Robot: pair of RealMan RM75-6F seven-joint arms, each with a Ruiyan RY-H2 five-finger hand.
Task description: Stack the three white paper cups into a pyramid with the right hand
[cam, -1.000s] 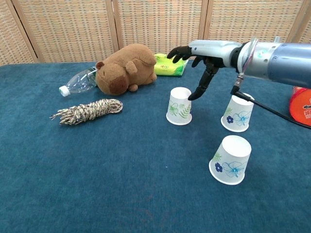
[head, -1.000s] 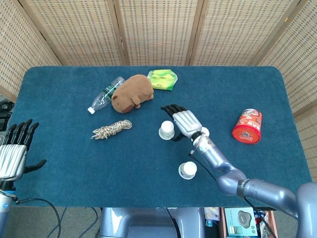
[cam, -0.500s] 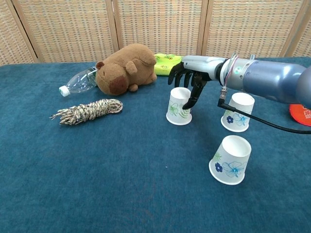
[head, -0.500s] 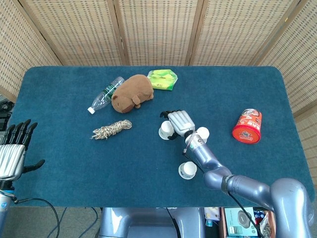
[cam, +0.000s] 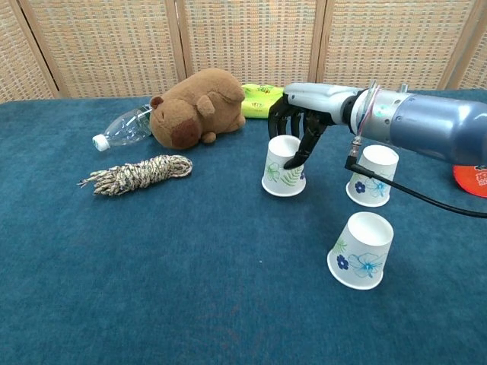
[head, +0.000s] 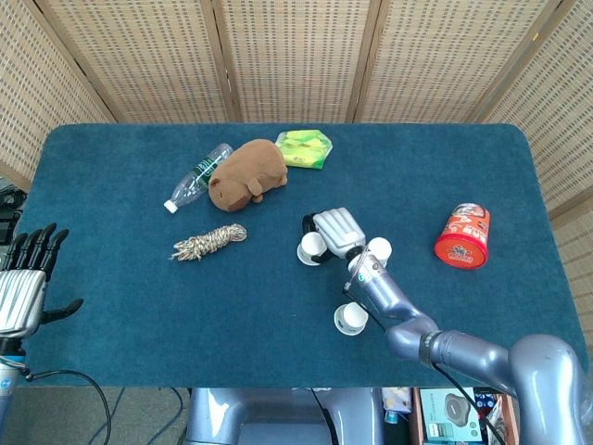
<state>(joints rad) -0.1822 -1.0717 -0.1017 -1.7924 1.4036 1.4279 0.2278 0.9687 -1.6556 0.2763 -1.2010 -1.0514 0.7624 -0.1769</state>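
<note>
Three white paper cups with floral prints stand upside down on the blue table. The left cup (cam: 281, 169) (head: 310, 247) is in my right hand (cam: 303, 114) (head: 336, 230), which reaches over it from the right. The fingers curl behind the cup's far side and the thumb (cam: 294, 158) presses its near side. The cup leans slightly. A second cup (cam: 373, 176) (head: 378, 248) stands to the right, under my forearm. The third cup (cam: 361, 251) (head: 351, 319) is nearest the front edge. My left hand (head: 25, 281) hangs beside the table's left edge, fingers spread, holding nothing.
A brown plush animal (cam: 194, 106) lies behind the cups, with a plastic bottle (cam: 125, 126) to its left and a green packet (cam: 262, 100) to its right. A coil of rope (cam: 137, 173) lies front left. At the far right is a red can (head: 462, 235).
My right hand has lowered a little and closed around the left cup, which has shifted and tipped slightly. The left hand has stayed put.
</note>
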